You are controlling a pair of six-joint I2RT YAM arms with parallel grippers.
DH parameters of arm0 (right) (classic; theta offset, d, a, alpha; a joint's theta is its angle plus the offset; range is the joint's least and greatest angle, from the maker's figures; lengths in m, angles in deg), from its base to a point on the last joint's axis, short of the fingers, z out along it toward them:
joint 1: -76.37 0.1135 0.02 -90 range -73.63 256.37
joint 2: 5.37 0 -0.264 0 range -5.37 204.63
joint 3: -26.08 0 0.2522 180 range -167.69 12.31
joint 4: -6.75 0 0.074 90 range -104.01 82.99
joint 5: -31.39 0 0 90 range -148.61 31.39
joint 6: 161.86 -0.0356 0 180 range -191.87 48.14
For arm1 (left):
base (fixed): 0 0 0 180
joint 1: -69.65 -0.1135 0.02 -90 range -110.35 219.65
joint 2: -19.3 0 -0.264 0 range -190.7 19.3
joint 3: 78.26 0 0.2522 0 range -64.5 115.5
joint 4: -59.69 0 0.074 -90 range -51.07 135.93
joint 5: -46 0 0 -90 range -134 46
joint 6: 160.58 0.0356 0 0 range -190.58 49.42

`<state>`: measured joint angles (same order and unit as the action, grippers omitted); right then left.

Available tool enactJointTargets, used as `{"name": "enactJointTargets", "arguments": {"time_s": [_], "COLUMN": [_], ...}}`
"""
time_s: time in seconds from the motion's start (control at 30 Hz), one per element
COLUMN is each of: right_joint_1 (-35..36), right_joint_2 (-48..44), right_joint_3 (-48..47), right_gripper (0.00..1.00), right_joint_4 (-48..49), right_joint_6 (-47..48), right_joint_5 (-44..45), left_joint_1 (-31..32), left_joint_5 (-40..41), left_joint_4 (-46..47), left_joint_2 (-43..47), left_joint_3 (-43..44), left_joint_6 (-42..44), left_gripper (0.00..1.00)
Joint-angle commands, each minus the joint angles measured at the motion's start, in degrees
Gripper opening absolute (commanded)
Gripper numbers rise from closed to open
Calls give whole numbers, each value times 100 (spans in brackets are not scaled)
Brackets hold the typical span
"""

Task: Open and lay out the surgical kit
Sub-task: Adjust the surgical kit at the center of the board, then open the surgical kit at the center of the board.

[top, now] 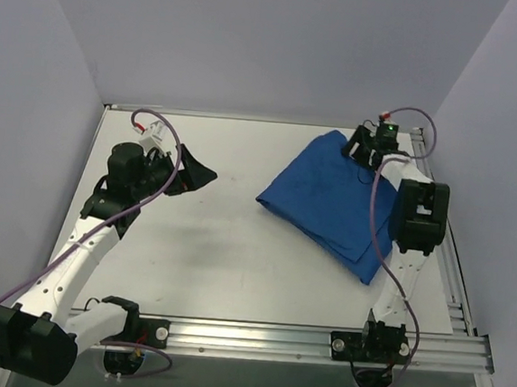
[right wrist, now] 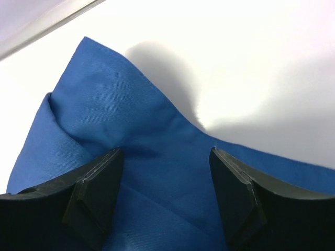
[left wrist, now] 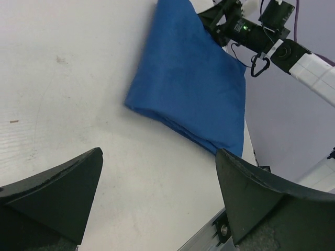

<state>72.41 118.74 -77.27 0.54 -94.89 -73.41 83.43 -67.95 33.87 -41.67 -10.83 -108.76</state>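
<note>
The surgical kit (top: 330, 200) lies on the right half of the white table as a folded royal-blue cloth bundle, and nothing inside it shows. The left wrist view has the same bundle (left wrist: 193, 89) across the table. My right gripper (top: 360, 151) is down at the bundle's far corner. In its own view the right gripper (right wrist: 165, 151) is open, both fingertips resting on the blue cloth (right wrist: 131, 104) with a raised fold between them. My left gripper (top: 204, 176) hangs open over the bare table left of the kit, nothing between its fingers (left wrist: 63, 188).
An aluminium rail (top: 318, 339) runs along the near table edge and another (top: 459, 265) down the right side, close to the kit. Pale walls enclose the table on three sides. Purple cables (top: 379, 213) loop along both arms.
</note>
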Motion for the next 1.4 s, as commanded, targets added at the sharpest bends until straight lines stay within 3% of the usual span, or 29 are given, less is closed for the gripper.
{"name": "enactJointTargets", "arguments": {"time_s": [0.0, 0.17, 0.27, 0.3, 0.33, 0.47, 0.6, 0.73, 0.8, 0.87, 0.9, 0.97, 1.07, 1.17, 1.37], "right_joint_1": [861, 1126, 995, 881, 828, 442, -348, -648, -684, -772, -807, -1069, -1360, -1484, -1721], "right_joint_2": [191, 52, -299, -413, -693, -1450, -2537, -3602, -4164, -4447, -4605, -4651, -4782, -4940, -5178], "right_joint_3": [-279, -437, -700, -762, -806, -729, 237, 1388, 1924, 2049, 2059, 1840, 1734, 1812, 1848], "right_gripper": [68, 73, 83, 94, 99, 100, 100, 96, 96, 96, 96, 97, 97, 97, 97], "right_joint_4": [-492, -79, -340, -473, -622, -1843, -2311, -2214, -2126, -2275, -2371, -2793, -2882, -2873, -2944], "right_joint_6": [150, -246, -325, -317, -325, -649, -843, -975, -976, -818, -739, -563, -510, -475, -369], "right_joint_5": [-646, -506, -261, -155, 11, 1048, 918, 725, 646, 873, 987, 1094, 587, 321, 145], "left_joint_1": [72, 746, 1606, 1845, 2091, 3278, 4358, 4668, 4756, 4853, 4862, 4880, 4941, 5265, 5644], "left_joint_5": [197, 776, 1584, 1847, 2093, 3191, 3563, 3240, 2871, 2773, 2555, 2439, 2246, 2604, 3562], "left_joint_4": [-270, -771, -1132, -1254, -1273, -923, -632, -728, -588, -308, -185, 79, -6, -130, -166], "left_joint_2": [103, -239, -563, -643, -723, -1197, -1891, -2961, -3253, -3701, -3842, -4325, -5019, -5565, -6242], "left_joint_3": [310, 784, 1268, 1391, 1496, 1953, 2480, 3272, 3543, 3659, 3685, 3817, 4343, 4924, 5399], "left_joint_6": [248, 661, 1056, 1266, 1399, 2120, 2831, 2991, 3166, 3211, 3298, 3360, 3413, 3527, 3528], "left_gripper": [98, 99, 99, 98, 94, 94, 94, 100, 90, 86, 78, 76, 76, 83, 82]}}
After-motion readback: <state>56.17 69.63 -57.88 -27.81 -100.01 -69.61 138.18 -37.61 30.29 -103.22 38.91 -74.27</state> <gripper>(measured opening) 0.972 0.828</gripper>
